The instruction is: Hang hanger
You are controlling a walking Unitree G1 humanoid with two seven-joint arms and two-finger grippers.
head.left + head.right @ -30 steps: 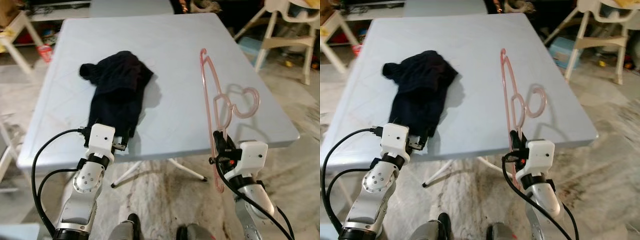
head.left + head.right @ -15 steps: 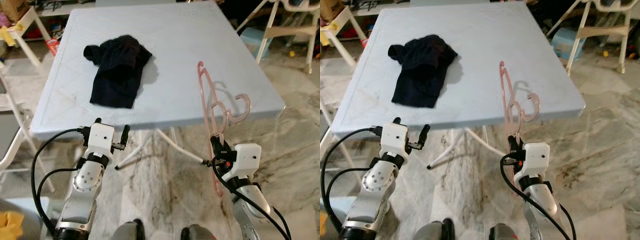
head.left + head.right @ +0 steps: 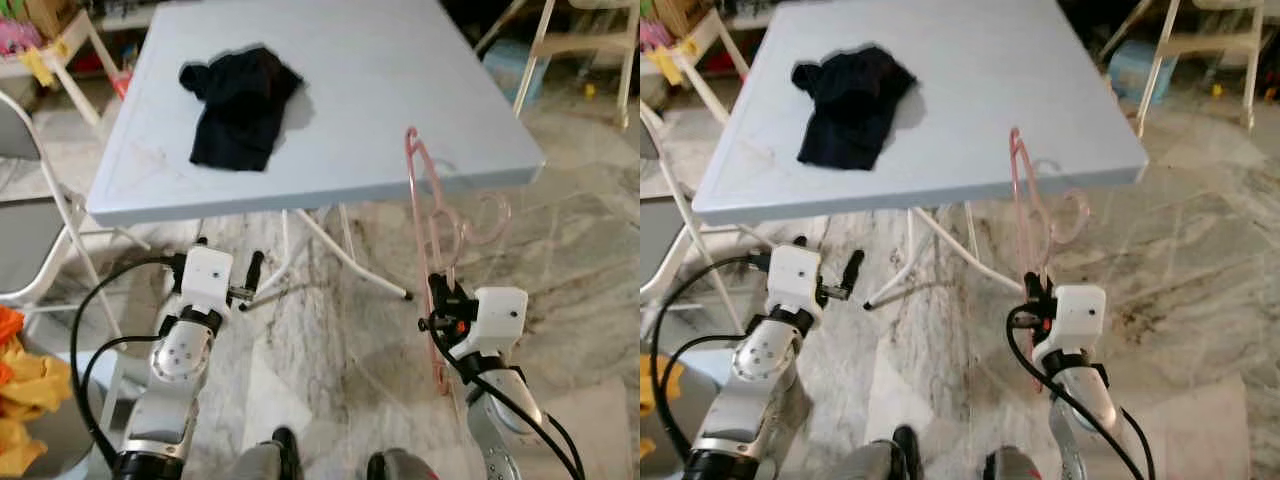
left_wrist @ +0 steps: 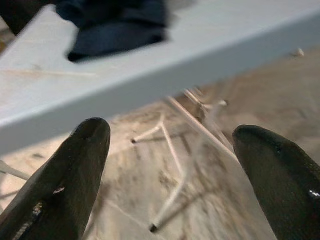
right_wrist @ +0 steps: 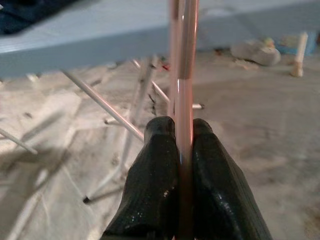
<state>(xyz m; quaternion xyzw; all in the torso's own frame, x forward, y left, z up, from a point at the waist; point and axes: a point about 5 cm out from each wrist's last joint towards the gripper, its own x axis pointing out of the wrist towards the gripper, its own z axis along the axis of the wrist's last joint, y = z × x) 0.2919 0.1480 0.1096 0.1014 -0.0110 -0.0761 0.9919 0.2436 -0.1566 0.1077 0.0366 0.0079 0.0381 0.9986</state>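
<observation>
Setting: room in a lived-in home. Marble-patterned tile floor (image 3: 330, 350). Pale blue folding table (image 3: 380, 90) with dark garment (image 3: 240, 105) lying on it. Grey folding chair (image 3: 30, 230) beside table; white plastic chairs (image 3: 1200, 50) behind. Yellow and orange laundry (image 3: 20, 400) heaped nearby.

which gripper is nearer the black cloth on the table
Left. The left gripper hangs open below the table edge nearest the black cloth; the right gripper, clamping the pink hanger, is farther across.
</observation>
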